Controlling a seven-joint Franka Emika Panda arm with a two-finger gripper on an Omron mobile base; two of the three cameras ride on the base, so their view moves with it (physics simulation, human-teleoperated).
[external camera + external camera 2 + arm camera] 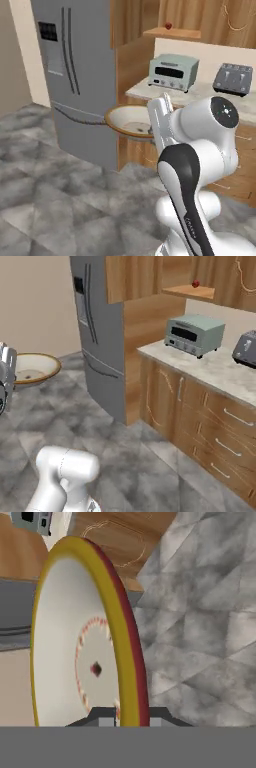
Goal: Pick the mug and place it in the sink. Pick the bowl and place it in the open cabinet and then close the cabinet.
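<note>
I'm looking past the arm at a grey fridge (75, 75) standing on the left, with a toaster oven (173, 72) and a dark toaster (233, 78) sitting on the bench (200, 92) beyond; wooden base cabinets (200, 416) are running under it, and grey stone floor (45, 175) is lying below. The bowl (129, 120) is hanging in the air over that floor, near the fridge. In the hand view the gripper (129, 717) is pinching the bowl's rim, jaws clamped either side of its yellow and dark red edge, whitish inside facing left.
</note>
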